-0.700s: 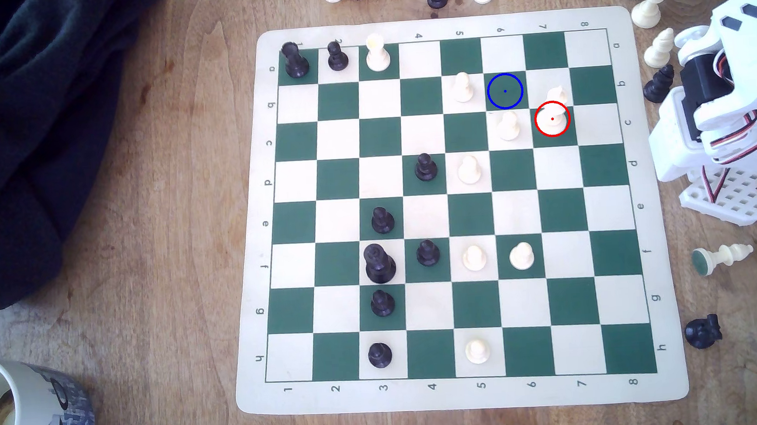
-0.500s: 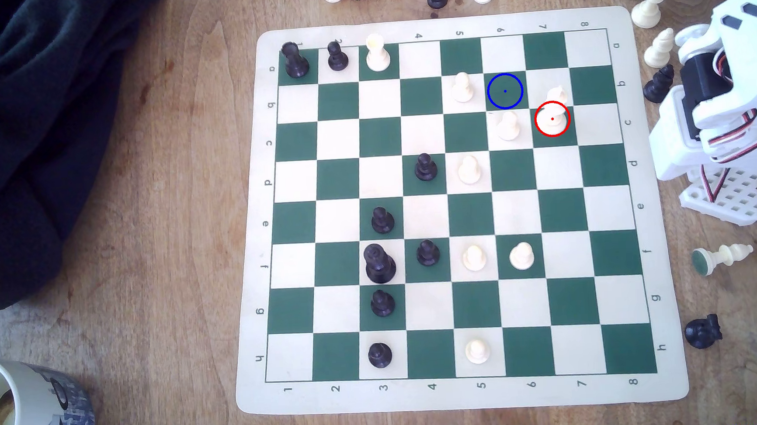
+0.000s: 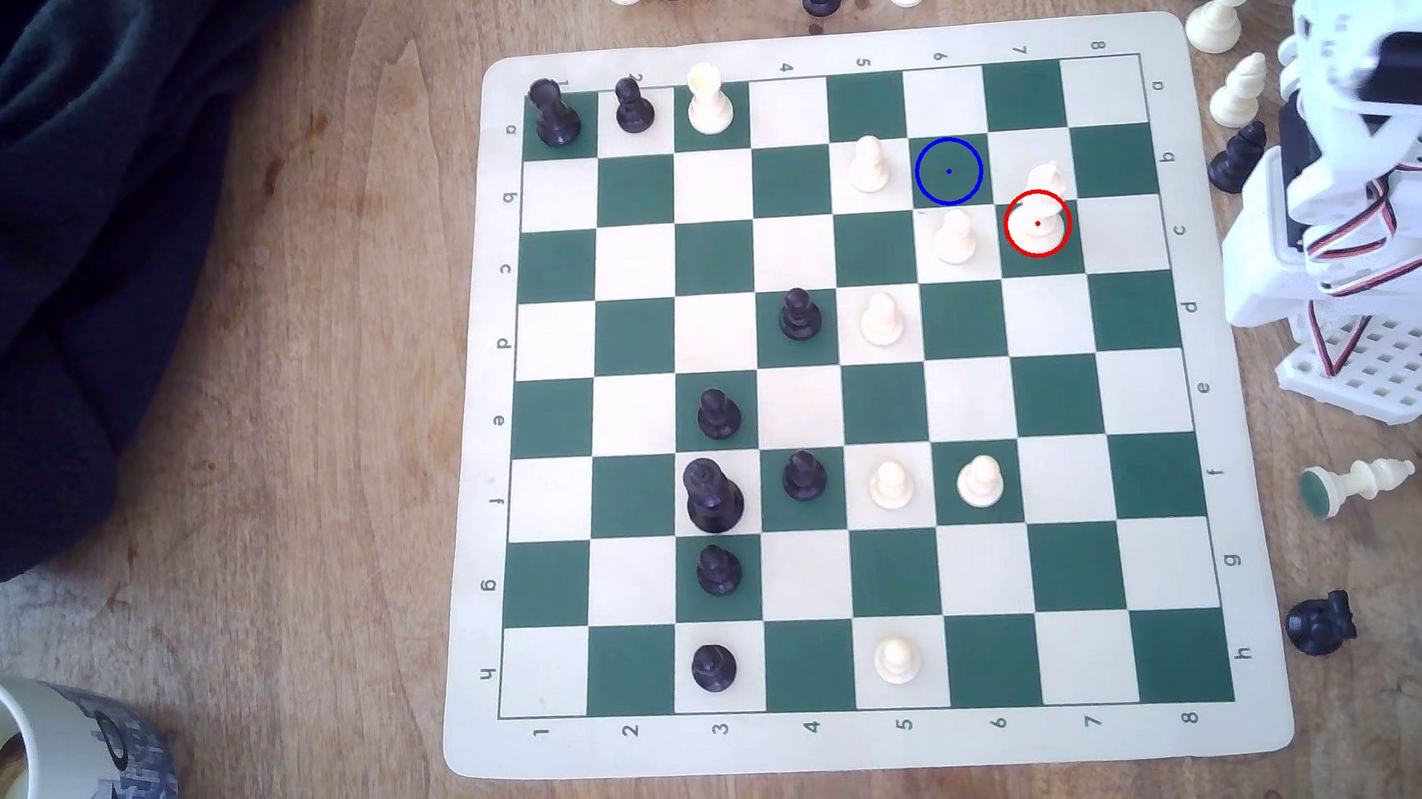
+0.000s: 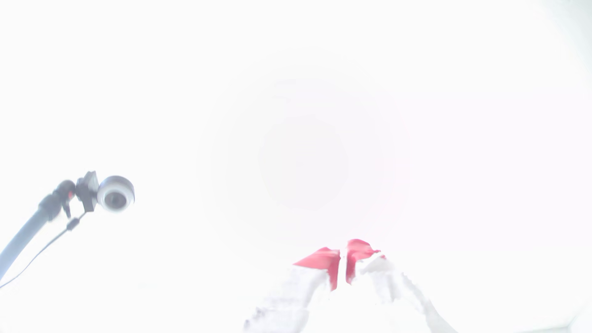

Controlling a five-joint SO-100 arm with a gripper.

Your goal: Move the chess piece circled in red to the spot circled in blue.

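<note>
The chess piece (image 3: pixel 1038 221) is a tall cream-white piece standing on a green square inside the red ring, near the board's right side in the exterior view. The spot (image 3: pixel 948 171) is a bare green square with a blue ring, one column to the exterior view's left and one row farther back. My arm (image 3: pixel 1375 137) stands off the board's right edge, blurred, well apart from the piece. In the washed-out wrist view my gripper (image 4: pixel 342 256) points upward, its red pads (image 4: pixel 323 259) nearly touching with nothing between them.
A cream pawn (image 3: pixel 955 237) stands just left of the chess piece and another (image 3: pixel 869 165) left of the spot. Loose pieces (image 3: pixel 1222 5) lie off the board at the back and right. A mug (image 3: pixel 39 782) and dark cloth (image 3: pixel 66 251) are at the exterior view's left.
The arm's upper part has swung upward toward the exterior view's top right and is motion-blurred. No piece on the board has moved.
</note>
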